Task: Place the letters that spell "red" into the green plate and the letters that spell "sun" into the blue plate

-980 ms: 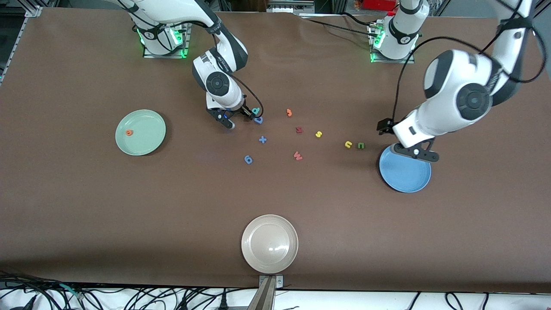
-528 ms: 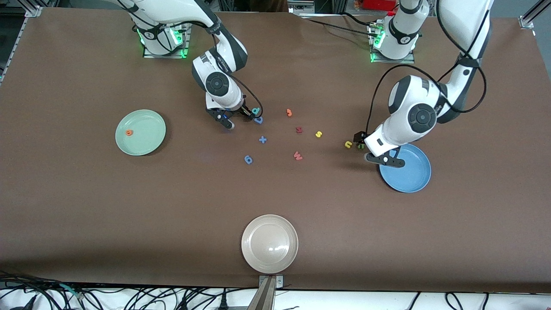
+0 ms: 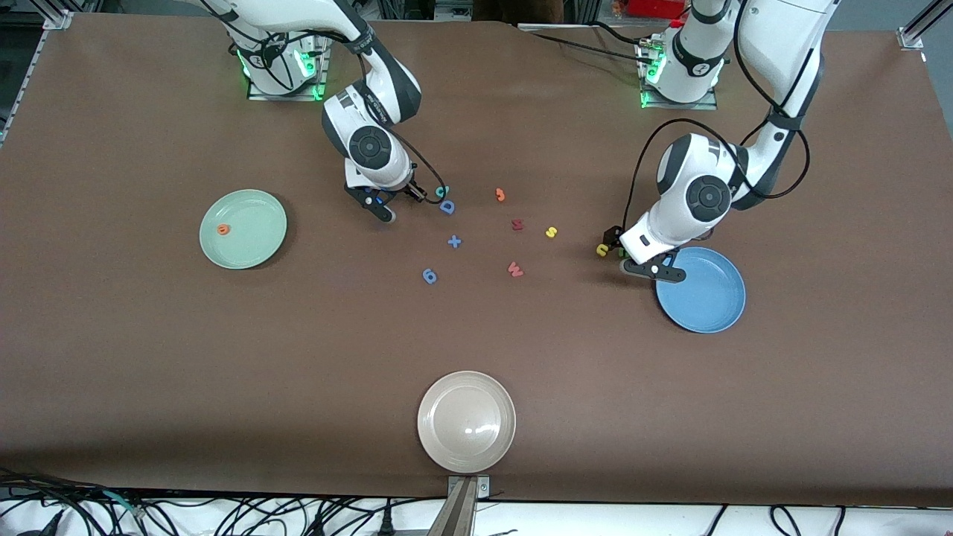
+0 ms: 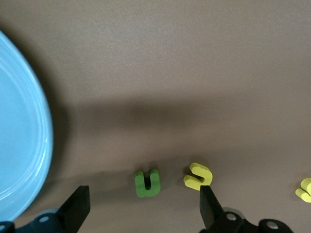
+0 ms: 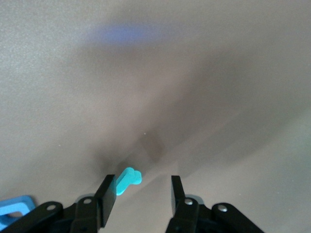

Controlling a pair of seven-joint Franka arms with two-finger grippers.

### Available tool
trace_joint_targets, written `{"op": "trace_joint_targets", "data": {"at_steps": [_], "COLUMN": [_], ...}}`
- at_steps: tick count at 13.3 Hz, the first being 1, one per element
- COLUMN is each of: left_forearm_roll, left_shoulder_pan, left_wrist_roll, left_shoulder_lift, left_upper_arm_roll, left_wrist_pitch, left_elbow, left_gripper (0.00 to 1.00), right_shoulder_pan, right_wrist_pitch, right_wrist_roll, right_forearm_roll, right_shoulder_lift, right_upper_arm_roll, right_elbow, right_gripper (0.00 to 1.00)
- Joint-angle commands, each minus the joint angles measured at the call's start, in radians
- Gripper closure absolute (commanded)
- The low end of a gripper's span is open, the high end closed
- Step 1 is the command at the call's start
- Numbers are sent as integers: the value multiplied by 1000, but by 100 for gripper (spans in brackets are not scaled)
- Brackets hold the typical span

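Left gripper (image 4: pixel 143 213): jaws spread wide and empty, low over the table and straddling the dark green arch-shaped foam "n" (image 4: pixel 147 183). The yellow arch-shaped foam "u" (image 4: pixel 198 176) lies just beside it, inside 1 finger's line. The yellow foam "s" (image 3: pixel 551 232) lies farther toward the right arm's end, and the round medium-blue plate (image 3: pixel 703 294) is beside the gripper.

Right gripper (image 5: pixel 142 196): jaws half open, a thin teal foam letter (image 5: pixel 127 179) in the gap against 1 finger, not visibly clamped. The round orange foam "e" (image 3: pixel 222 229) already lies in the pale mint-green plate (image 3: pixel 257 238).

Advice, as a judgement: centre the left jaws on the "n" alone before closing, since the "u" could be caught too.

Against 1 second earlier, the left arm has dropped from above the blue plate to the letters; the right gripper has shifted slightly toward its base.
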Motion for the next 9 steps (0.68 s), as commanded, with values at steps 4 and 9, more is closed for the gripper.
{"op": "trace_joint_targets", "data": {"at_steps": [4, 9], "left_forearm_roll": [-11, -9], "left_shoulder_pan": [-11, -23], "left_wrist_roll": [-6, -4], "left_shoulder_lift": [26, 49], "left_upper_arm_roll": [4, 7], "left_wrist_pitch": [29, 29], "left_elbow": [-2, -2], "left_gripper": [11, 22], "right_shoulder_pan": [12, 12], "right_wrist_pitch": [73, 76], "right_wrist_roll": [5, 17], "right_forearm_roll": [-19, -17], "right_shoulder_lift": [22, 22], "right_upper_arm_roll": [-13, -11], "right_elbow": [-18, -17], "right_gripper": [46, 47]}}
